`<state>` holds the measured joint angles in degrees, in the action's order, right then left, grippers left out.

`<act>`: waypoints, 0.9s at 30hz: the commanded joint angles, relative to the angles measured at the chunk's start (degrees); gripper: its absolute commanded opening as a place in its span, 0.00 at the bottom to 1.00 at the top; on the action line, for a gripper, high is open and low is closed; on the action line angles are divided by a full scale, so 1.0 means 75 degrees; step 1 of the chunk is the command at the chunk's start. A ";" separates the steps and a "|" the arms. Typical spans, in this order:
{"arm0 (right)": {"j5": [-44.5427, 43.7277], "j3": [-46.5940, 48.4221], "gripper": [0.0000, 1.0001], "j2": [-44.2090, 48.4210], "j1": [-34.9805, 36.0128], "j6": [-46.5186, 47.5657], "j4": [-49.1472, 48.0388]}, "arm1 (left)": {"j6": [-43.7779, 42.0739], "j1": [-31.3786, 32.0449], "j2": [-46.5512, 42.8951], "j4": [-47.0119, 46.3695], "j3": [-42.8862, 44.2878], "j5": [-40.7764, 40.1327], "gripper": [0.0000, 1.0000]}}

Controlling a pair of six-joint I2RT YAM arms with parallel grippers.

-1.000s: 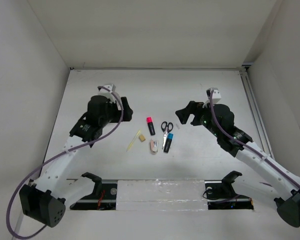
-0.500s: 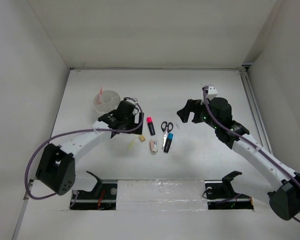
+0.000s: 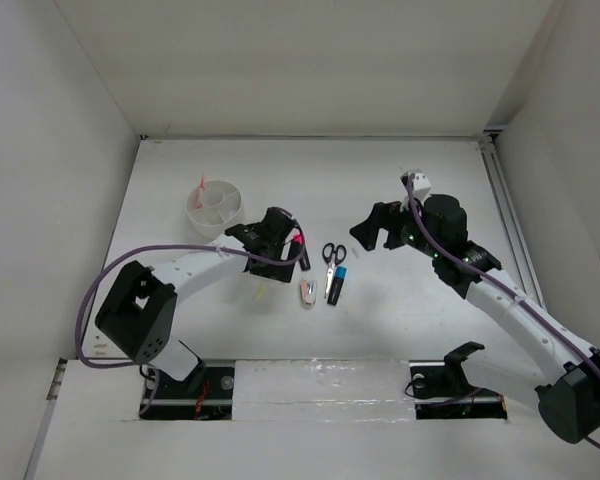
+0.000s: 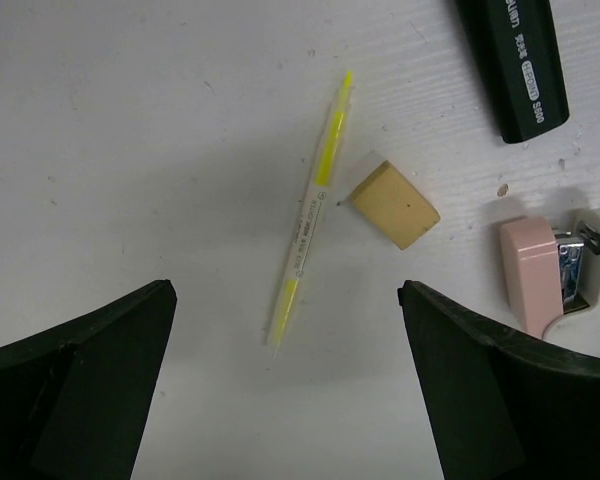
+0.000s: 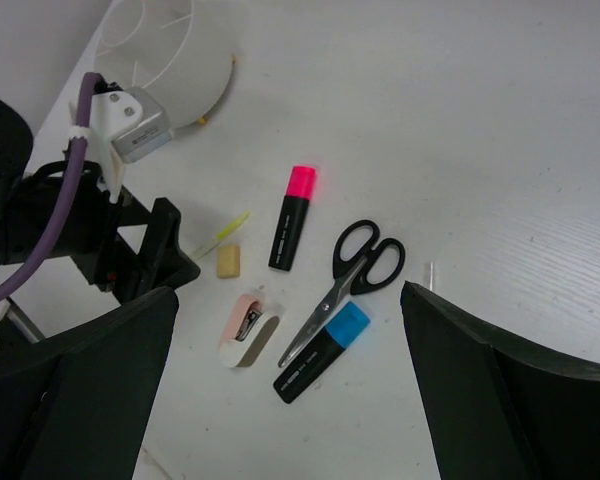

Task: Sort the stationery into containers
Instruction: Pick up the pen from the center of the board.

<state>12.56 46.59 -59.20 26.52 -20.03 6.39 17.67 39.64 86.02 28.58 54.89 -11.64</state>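
Your left wrist view shows the left claw [image 4: 285, 298] spread, empty, over the yellow stick [image 4: 310, 215] and eraser [image 4: 395, 205] on the worktop [image 4: 130, 120]; overhead adds the tray [image 3: 212, 226] and the right claw [image 3: 364, 234], also spread.

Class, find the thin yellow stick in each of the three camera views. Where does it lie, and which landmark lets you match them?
Top external: thin yellow stick lies left of centre, slanted.
Left wrist: the stick lies mid-picture, left of the tan eraser.
Right wrist: the stick lies left of centre, small, just above the eraser.
Shared landmark: the white-pink piece, close by the stick in every view.
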 commanded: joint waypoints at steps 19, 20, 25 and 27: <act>0.0880 0.0058 1.00 0.0311 -0.0068 0.0128 -0.0536 | -0.0165 -0.0211 0.1304 0.0584 0.0603 0.0216 0.75; 0.0880 0.0058 1.00 0.0311 -0.0068 0.0128 -0.0536 | -0.0165 -0.0211 0.1304 0.0515 0.0603 0.0216 0.75; 0.0880 0.0058 1.00 0.0311 -0.0068 0.0128 -0.0606 | -0.0165 -0.0211 0.1644 0.0444 0.0532 0.0216 0.67; 0.0880 0.0058 1.00 0.0311 -0.0068 0.0128 -0.0606 | -0.0165 -0.0211 0.1726 0.0362 0.0532 0.0298 0.57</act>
<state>18.28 46.52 -57.89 26.28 -19.68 5.54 16.84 38.13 96.97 30.68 58.74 -9.45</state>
